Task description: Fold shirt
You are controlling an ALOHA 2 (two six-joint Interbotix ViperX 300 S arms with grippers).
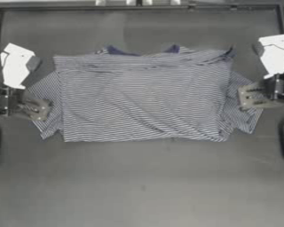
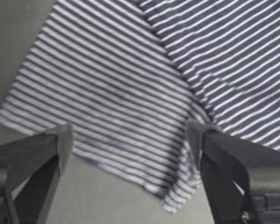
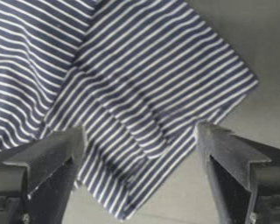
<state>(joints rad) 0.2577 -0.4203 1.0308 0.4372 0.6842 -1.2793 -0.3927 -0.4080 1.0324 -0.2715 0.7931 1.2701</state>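
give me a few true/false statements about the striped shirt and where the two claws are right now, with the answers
1. The shirt lies folded in half on the table. True.
2. The left claw is at the shirt's left sleeve, jaws open. True.
3. The right claw grips the collar. False: it is open at the right sleeve.
4. The shirt is plain red. False: it has navy-and-white stripes.
5. Both claws straddle sleeve cloth in their wrist views. True.

The shirt (image 1: pixel 141 97) has thin navy-and-white stripes, with solid navy at its collar (image 1: pixel 117 51). It lies on a dark grey table (image 1: pixel 138 186).
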